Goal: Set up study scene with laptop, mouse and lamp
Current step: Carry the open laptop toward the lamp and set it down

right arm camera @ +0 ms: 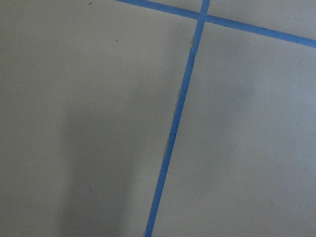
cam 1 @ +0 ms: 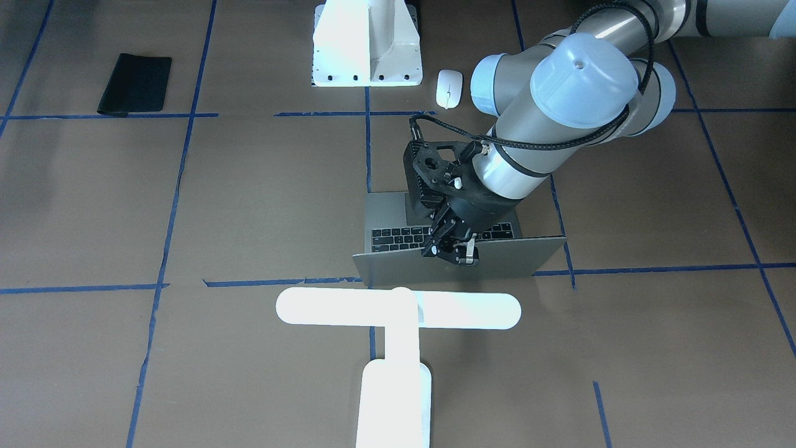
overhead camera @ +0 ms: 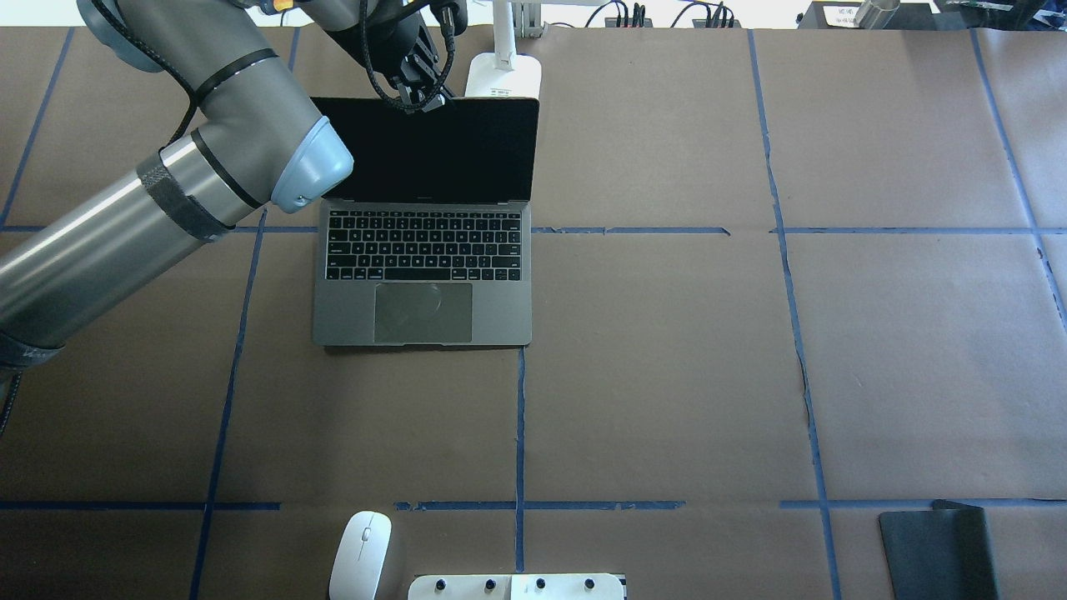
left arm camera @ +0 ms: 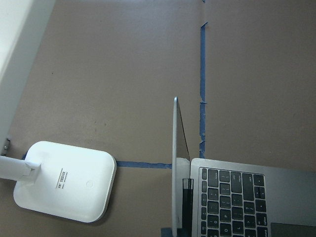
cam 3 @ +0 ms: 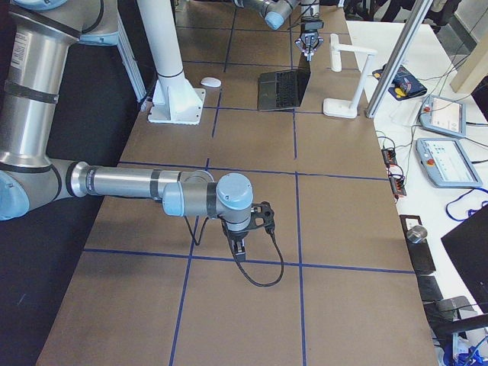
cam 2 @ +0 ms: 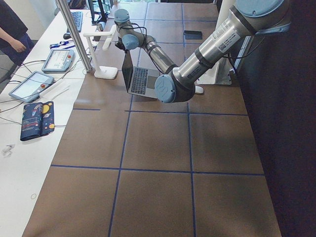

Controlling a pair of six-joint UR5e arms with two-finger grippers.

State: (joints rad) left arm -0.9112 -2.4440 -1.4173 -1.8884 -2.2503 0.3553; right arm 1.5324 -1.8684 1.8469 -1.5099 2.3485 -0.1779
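The laptop (overhead camera: 423, 312) stands open on the table, with a black screen and its lid (cam 1: 404, 270) about upright. My left gripper (cam 1: 453, 252) sits on the lid's top edge with one finger on each side, shut on it. In the left wrist view one finger (left arm camera: 186, 197) lies against the screen side. The white lamp (cam 1: 398, 309) stands just behind the laptop, and its base (left arm camera: 64, 187) is beside the lid. The white mouse (overhead camera: 361, 554) lies near the robot's base. My right gripper (cam 3: 238, 248) hangs over bare table far off; I cannot tell whether it is open or shut.
A black mouse pad (overhead camera: 938, 550) lies at the near right corner. The white bolted pedestal (cam 1: 367, 43) stands next to the mouse. Blue tape lines (right arm camera: 173, 133) cross the brown table. Operators' gear lies on a side bench (cam 3: 442, 145) beyond the lamp.
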